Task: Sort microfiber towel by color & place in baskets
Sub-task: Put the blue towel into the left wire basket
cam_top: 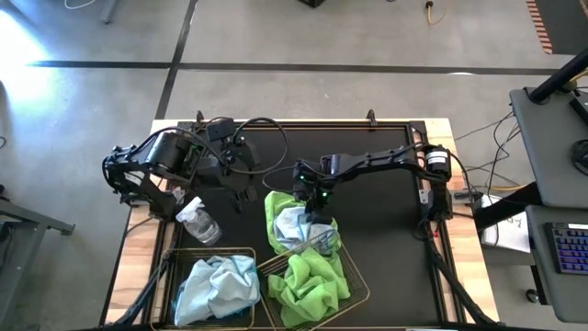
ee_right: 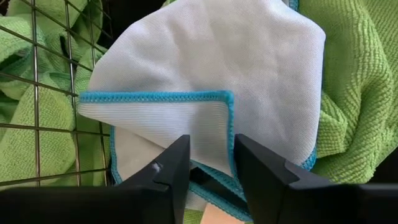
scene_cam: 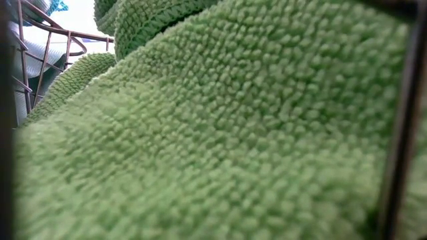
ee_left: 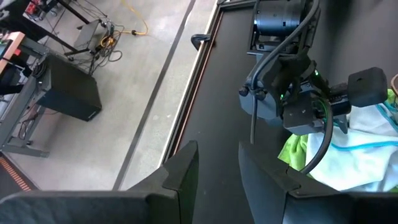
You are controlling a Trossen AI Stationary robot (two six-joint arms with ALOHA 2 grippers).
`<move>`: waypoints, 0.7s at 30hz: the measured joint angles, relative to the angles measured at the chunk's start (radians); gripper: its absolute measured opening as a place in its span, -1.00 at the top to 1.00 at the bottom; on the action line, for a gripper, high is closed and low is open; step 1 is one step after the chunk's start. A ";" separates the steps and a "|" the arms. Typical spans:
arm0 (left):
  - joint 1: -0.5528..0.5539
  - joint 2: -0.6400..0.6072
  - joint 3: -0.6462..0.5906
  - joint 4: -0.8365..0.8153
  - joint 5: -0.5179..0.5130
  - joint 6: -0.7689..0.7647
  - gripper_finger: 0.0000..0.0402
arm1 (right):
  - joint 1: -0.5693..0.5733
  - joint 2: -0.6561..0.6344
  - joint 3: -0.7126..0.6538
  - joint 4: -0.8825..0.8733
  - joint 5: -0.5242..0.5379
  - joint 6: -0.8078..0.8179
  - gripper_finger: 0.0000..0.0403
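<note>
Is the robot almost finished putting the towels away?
Partly. Pale blue towels fill the left basket, green ones the right basket. The right claw is at a blue-edged towel lying on a green towel on the mat; both remain.

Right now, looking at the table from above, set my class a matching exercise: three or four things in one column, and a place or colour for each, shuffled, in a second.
Things
1. left basket
2. right basket
3. spray bottle
4. right gripper

Places and contents
A. lies on the black mat just beyond the left basket
B. holds lime green towels
C. over the pale blue towel on the loose pile
D. holds a pale blue towel

Pairs: 1-D, 2-B, 3-A, 4-C
</note>
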 joint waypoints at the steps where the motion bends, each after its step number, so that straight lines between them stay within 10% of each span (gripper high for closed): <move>1: 0.000 0.000 0.000 0.000 0.000 -0.001 0.50 | 0.000 0.000 0.000 0.000 0.000 0.000 0.46; 21: 0.000 0.000 0.000 0.000 0.012 -0.026 0.50 | -0.001 -0.015 0.014 -0.007 0.003 0.043 0.96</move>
